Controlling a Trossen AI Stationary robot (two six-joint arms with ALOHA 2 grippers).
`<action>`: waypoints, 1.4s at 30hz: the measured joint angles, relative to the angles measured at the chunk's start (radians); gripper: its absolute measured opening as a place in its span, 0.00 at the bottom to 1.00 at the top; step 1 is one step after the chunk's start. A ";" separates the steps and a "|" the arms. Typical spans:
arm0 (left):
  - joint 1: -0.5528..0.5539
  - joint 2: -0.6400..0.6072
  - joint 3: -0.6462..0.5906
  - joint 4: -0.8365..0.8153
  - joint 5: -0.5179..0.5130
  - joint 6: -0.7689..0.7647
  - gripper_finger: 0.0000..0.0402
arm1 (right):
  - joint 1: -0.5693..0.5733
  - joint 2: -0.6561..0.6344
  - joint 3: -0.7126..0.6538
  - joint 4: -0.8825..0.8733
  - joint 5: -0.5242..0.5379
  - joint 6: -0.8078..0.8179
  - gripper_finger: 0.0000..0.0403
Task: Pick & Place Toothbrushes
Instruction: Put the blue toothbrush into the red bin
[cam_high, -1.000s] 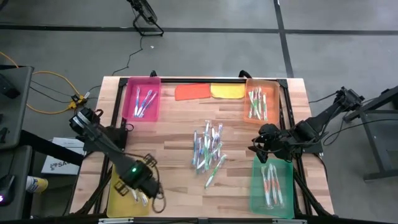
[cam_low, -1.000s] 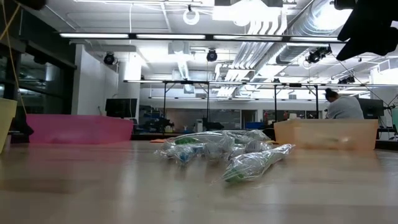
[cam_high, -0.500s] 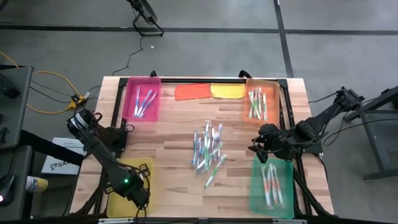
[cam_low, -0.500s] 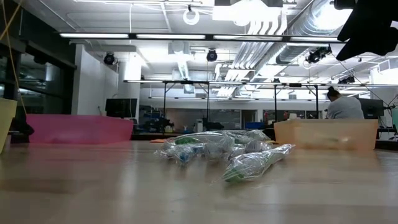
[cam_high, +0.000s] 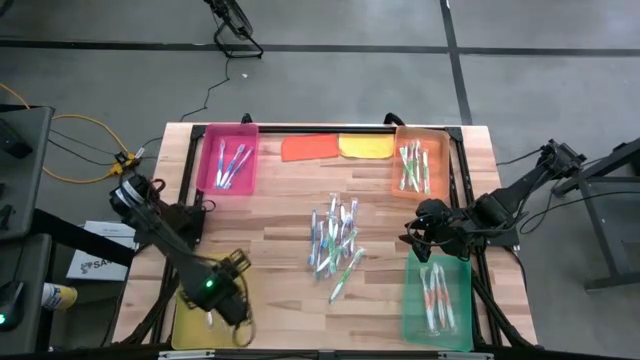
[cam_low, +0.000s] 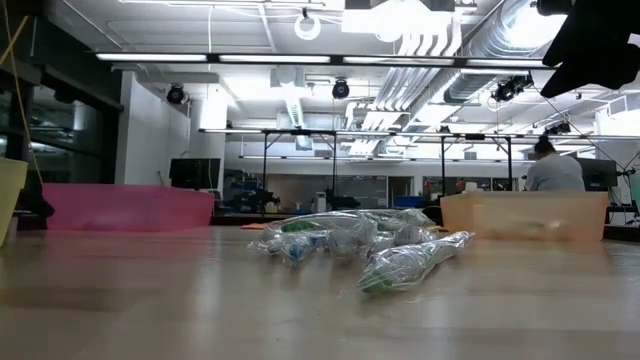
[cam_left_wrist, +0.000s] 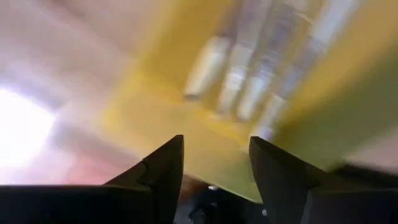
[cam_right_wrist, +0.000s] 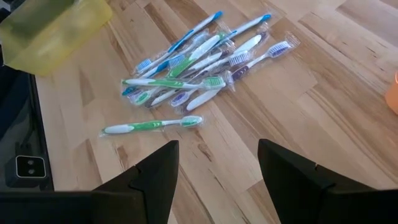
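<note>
Pale planked wooden bench (cam_high: 290, 215) carries a loose pile of thin, wrapped plastic toothbrushes (cam_high: 335, 240) at centre (long axes mostly front-to-back). Left end effector (cam_high: 228, 300), fingers parted, empty, hovers over the translucent yellow tray (cam_high: 188, 328); right end effector (cam_high: 418, 228) gapes empty.

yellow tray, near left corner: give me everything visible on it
The yellow tray is a shallow rectangular bin of translucent yellow plastic with a raised rim, lying flat at the table's near-left corner. The left arm covers much of it from above, and the left gripper hangs over it, open. The left wrist view shows a few pale wrapped toothbrushes lying side by side inside; blur hides their colours.
</note>
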 joint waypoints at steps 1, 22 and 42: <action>0.021 0.000 0.014 0.003 -0.029 -0.049 0.43 | 0.000 0.000 0.000 0.000 0.000 0.000 0.53; 0.573 0.119 0.041 0.597 -0.183 -0.806 0.37 | 0.000 0.000 0.000 0.016 0.026 0.004 0.53; 0.813 0.250 0.043 0.794 -0.145 -0.825 0.37 | 0.000 0.000 0.000 0.017 0.027 0.007 0.53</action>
